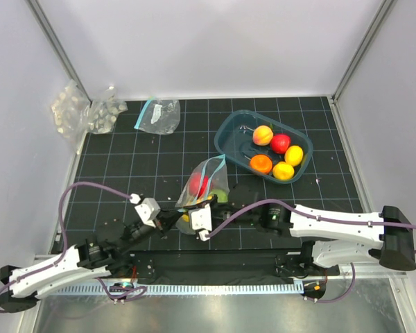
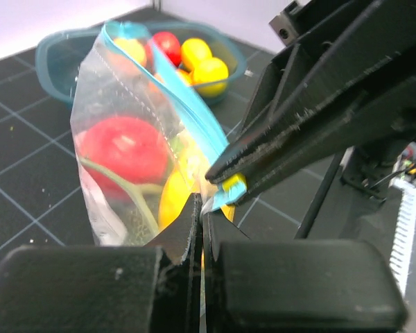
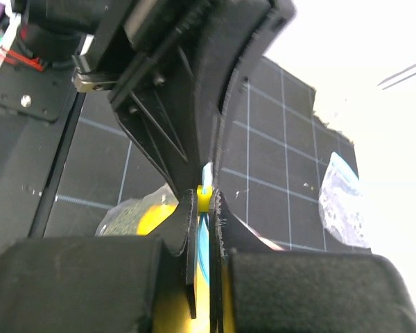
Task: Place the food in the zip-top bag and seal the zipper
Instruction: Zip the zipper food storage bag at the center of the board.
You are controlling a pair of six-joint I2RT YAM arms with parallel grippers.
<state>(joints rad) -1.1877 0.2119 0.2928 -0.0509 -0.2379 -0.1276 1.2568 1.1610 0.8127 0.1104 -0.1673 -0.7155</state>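
Left end effector (image 2: 198, 232) and right end effector (image 3: 204, 208) are both clamped tight on the zipper (image 2: 177, 90) at its near corner.
The zip-top bag (image 1: 208, 182) stands on the tabletop (image 1: 145, 159), soft, likely slippery, bulging with food (image 2: 121, 149); grip the stiffer teal strip. How far it is sealed is hidden.

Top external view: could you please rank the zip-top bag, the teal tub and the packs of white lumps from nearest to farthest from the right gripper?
1. zip-top bag: pinched in the right gripper, near middle of the table.
2. teal tub: farther back, on the right.
3. packs of white lumps: far-left corner.
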